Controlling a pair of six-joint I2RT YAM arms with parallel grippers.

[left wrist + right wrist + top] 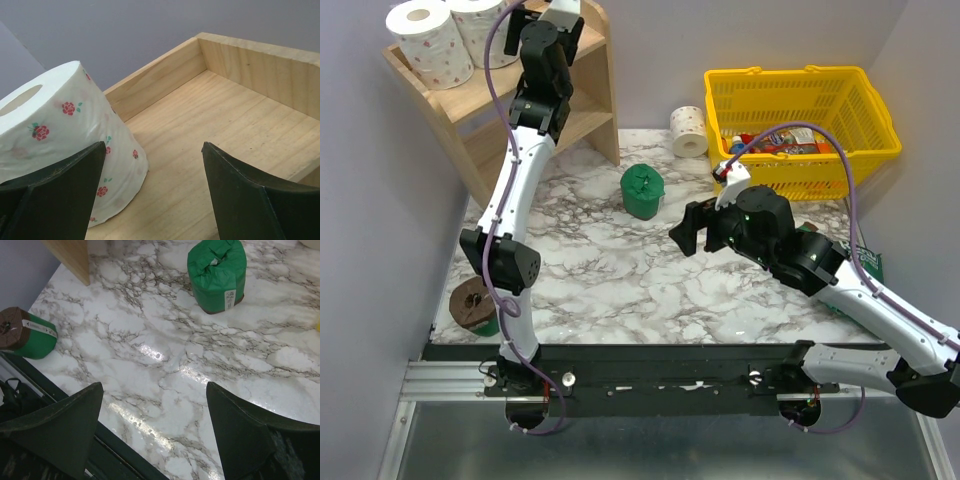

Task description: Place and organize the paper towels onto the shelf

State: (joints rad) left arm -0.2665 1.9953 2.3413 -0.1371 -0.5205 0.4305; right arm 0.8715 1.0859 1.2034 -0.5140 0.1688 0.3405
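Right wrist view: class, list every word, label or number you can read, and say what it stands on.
Nothing can be read.
White strip on the upright green roll: print too small.
White strip on the lying green roll: blurred.

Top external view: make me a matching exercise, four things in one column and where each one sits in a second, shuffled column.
Things
1. upright dark green paper towel roll
2. dark green paper towel roll with a brown end showing
3. lone white pink-spotted paper towel roll
4. yellow plastic mesh basket

Places
A. far right of the marble table
B. near left corner of the table
C. middle of the table
D. at the back, just left of the basket

Pairs: 1-C, 2-B, 3-D, 4-A
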